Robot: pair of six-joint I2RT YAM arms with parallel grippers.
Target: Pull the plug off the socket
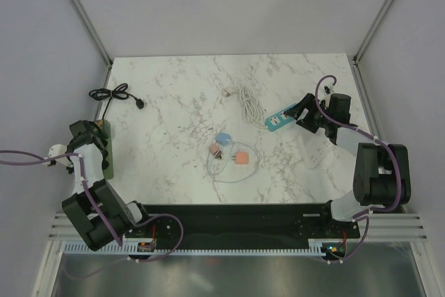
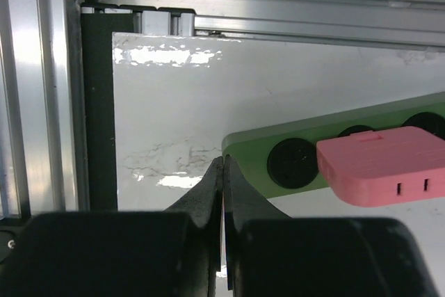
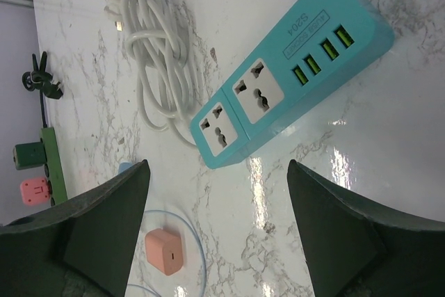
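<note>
1. Pink plug is pushed into the green power strip, ahead of the left gripper and off to the right of its jaws. It looks fully seated, with no gap showing under its body.
2. The left jaws are pressed tip to tip with nothing between them. Their tips sit just at the end corner of the strip, short of the plug.
3. On the other side, the right gripper has its jaws spread wide and empty. Ahead of them lies a teal power strip with every socket vacant.
4. Progress, as I judge it: none of the pull is done. The left jaws have yet to part, close around the plug and draw it out of the strip, which may need steadying.
5. A dark green block sits against the same green strip, far out beyond the right jaws' left finger. It may be a second plug, but it is too small to be sure.
6. The surface is a glossy white marble-patterned table with patches of glare. A coiled white cable lies beyond the right jaws, and a peach adapter lies close by their left finger. A black cord rests farther out past the left jaws.
7. Plain grey walls enclose the table, and an aluminium frame runs just left of the left jaws.
</note>
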